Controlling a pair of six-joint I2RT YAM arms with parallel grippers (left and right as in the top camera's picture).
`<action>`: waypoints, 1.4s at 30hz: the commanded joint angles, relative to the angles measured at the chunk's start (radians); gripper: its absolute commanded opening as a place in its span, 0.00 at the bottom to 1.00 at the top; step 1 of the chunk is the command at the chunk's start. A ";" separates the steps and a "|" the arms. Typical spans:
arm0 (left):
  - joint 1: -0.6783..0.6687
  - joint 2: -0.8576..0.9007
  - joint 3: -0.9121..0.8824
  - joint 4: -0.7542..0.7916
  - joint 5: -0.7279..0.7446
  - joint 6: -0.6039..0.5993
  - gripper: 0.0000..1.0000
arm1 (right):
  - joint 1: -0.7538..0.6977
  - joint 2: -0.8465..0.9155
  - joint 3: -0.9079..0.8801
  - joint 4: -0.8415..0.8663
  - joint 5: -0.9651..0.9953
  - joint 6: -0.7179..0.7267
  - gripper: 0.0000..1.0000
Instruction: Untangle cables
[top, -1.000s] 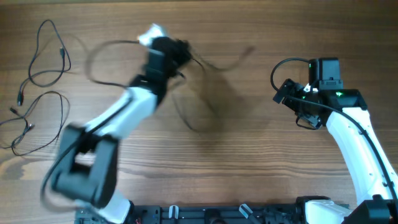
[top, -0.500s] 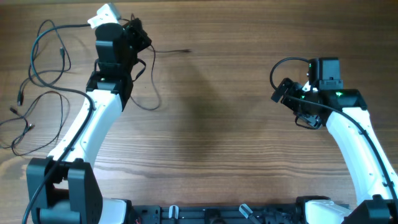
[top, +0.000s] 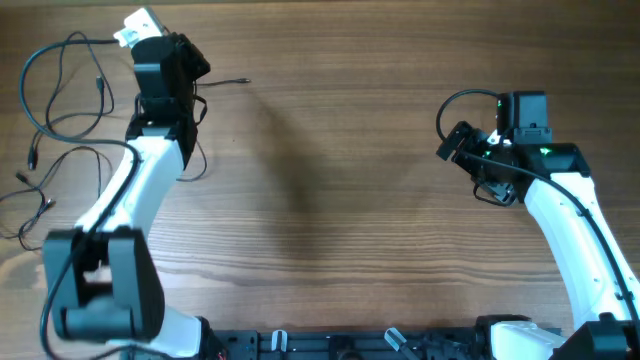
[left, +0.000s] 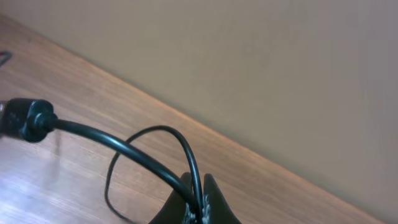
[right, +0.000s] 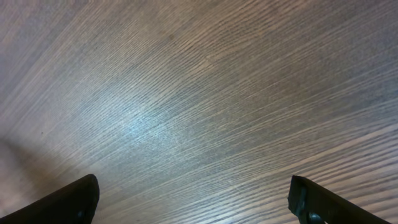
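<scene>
Left gripper (left: 199, 190): pinched together on one thin cable (left: 118, 144); the strand looped out from the fingertips, near the far-left part of the table (top: 330, 200)
Right gripper (right: 198, 200): jaws wide apart, holding nothing; well apart from every wire
Other cables (top: 62, 100): loose strands lying at the table's left edge, beside the left arm (top: 140, 190)
Risk: the held strand could fall across those loose strands and snarl again if let go above them; the grip sat at the very fingertips, so the thin wire might slip out; a trailing loop might catch on the arm
Writing: no brand, label or lettering could be read in any view
</scene>
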 joint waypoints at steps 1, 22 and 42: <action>0.001 0.102 0.003 0.095 0.020 0.034 0.04 | 0.000 -0.012 0.008 0.002 -0.016 0.027 1.00; 0.010 0.180 0.003 0.254 0.165 0.034 1.00 | 0.000 -0.012 0.007 -0.003 -0.016 0.031 1.00; -0.039 -0.745 0.003 -0.519 0.115 0.034 1.00 | 0.000 -0.012 -0.002 -0.023 -0.015 0.022 1.00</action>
